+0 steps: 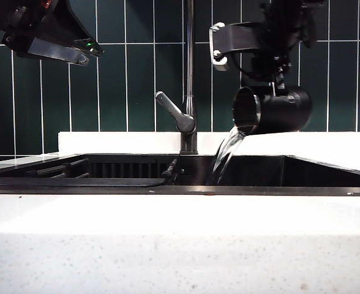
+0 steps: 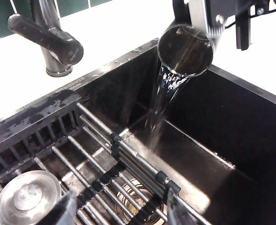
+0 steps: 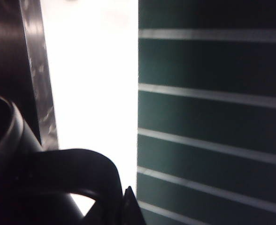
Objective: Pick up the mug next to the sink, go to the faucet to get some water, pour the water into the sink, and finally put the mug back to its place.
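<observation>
My right pincer (image 1: 272, 86) pinches the tipped mug (image 1: 272, 110), water (image 1: 226, 153) pouring into the sink (image 1: 327, 171); my left pincer (image 2: 121, 208) hovers spread.

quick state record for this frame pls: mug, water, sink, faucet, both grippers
mug: tipped on its side above the sink, mouth toward the faucet
water: pouring from the mug's rim into the basin
sink: black basin, slatted rack inside
faucet: lever handle slanted out, no stream seen from it
right gripper: shut on mug, over the sink's right part
left gripper: open, empty, raised at upper left
</observation>
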You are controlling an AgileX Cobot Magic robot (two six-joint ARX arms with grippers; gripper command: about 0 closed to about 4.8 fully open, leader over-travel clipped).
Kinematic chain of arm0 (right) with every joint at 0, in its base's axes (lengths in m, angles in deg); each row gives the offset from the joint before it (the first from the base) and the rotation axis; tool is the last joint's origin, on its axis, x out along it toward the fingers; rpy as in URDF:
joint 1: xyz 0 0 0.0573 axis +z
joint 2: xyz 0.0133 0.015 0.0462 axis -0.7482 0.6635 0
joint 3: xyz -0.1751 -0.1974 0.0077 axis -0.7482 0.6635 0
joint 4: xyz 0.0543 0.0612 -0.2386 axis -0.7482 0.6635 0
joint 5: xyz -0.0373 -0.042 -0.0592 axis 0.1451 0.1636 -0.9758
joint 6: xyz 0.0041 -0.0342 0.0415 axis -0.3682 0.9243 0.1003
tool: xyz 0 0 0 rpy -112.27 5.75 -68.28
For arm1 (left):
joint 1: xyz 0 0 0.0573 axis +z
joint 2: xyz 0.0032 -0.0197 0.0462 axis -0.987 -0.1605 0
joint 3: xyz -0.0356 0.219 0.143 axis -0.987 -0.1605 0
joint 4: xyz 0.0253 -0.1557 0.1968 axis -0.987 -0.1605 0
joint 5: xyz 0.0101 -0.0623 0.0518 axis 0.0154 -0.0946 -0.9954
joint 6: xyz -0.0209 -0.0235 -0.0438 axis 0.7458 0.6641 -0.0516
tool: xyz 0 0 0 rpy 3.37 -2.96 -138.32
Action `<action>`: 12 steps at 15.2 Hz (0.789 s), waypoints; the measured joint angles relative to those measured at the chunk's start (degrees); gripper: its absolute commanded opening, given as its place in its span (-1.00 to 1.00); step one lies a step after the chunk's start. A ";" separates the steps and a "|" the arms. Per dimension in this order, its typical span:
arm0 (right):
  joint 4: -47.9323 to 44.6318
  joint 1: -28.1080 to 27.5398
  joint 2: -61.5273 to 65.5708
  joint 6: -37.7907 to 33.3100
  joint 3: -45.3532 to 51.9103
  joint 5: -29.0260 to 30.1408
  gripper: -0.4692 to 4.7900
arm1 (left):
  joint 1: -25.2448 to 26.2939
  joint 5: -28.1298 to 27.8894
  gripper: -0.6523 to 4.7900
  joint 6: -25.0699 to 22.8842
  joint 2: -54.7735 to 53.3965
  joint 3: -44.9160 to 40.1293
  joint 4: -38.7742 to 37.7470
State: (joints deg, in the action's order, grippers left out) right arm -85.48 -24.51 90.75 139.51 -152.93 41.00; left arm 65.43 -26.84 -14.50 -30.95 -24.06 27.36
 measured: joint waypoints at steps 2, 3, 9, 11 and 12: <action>-0.17 1.05 0.00 3.58 0.00 -0.11 -0.79 | 0.00 0.00 0.13 0.00 0.00 0.00 0.15; -0.17 1.33 -0.02 4.98 0.00 -0.13 -0.79 | 0.00 0.00 0.13 0.00 0.00 0.00 0.15; -0.59 1.75 -1.75 6.69 -0.04 -0.22 -0.79 | 0.02 0.00 0.11 0.00 0.00 0.00 0.11; -0.63 1.66 -2.49 6.82 -0.07 -0.26 -0.79 | 0.00 0.00 0.11 0.00 0.00 0.00 0.11; -0.59 1.68 -2.47 6.82 -0.07 -0.22 -0.79 | 0.00 0.00 0.11 0.00 0.00 0.00 0.13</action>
State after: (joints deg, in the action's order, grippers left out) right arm -86.07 -22.83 88.28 146.33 -153.00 40.78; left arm 65.43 -26.84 -14.50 -30.95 -24.06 27.50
